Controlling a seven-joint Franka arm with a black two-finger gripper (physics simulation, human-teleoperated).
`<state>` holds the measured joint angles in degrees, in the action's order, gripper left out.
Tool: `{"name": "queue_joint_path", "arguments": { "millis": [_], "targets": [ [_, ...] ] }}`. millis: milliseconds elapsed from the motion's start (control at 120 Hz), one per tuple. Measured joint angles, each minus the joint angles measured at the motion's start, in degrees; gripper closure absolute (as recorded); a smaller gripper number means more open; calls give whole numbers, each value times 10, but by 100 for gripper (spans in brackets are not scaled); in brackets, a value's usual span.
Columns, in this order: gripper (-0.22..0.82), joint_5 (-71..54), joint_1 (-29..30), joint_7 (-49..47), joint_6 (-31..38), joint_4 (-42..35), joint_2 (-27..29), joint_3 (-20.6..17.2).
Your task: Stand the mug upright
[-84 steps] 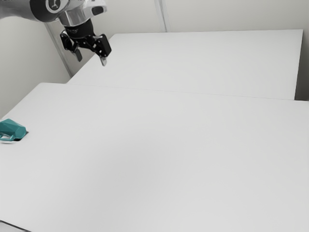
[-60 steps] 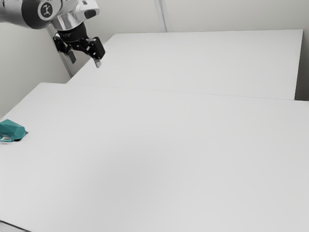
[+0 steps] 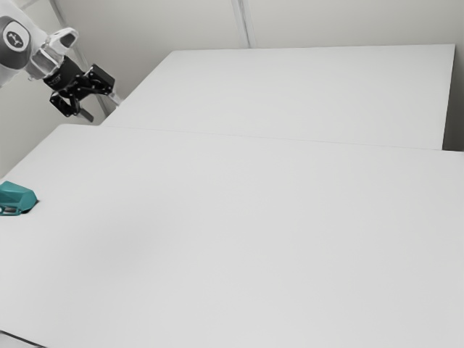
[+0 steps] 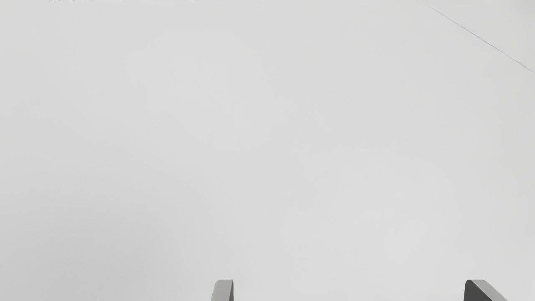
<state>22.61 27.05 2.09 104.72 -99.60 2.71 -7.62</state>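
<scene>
One tipped mug (image 3: 17,196), one empty gripper (image 3: 102,107)

At the exterior view's left edge, the mug seems to lie sideways on the table (image 3: 232,232), its low handle (image 3: 9,212) probably checking any roll. Far left, the gripper hangs raised, fingers (image 4: 223,291) spread, presumably to admit the mug's body.

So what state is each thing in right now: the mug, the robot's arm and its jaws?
Teal mug: tipped on its side on the white table, not upright; partly cut off at the exterior view's left edge.
Arm: raised, reaching in from the exterior view's upper left.
Jaws: open, well apart, holding nothing, away from the mug.
</scene>
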Motion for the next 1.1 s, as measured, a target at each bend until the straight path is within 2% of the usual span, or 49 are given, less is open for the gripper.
{"name": "queue_joint_path", "arguments": {
  "millis": [133, 200, 367, 492, 625, 867, 1100],
  "targets": [
    [0, 103, 54, 76, 20, 7, -62, 1],
    [0, 143, 68, 118, 26, 25, -105, 14],
    [0, 191, 79, 214, 26, 118, -225, 55],
    [0, 201, 94, 273, 3, 203, -306, 61],
    [0, 203, 116, 325, -36, 271, -367, 63],
    [0, 179, 138, 394, -117, 394, -463, 78],
    [0, 169, 165, 450, -149, 419, -483, 112]
  ]
}}
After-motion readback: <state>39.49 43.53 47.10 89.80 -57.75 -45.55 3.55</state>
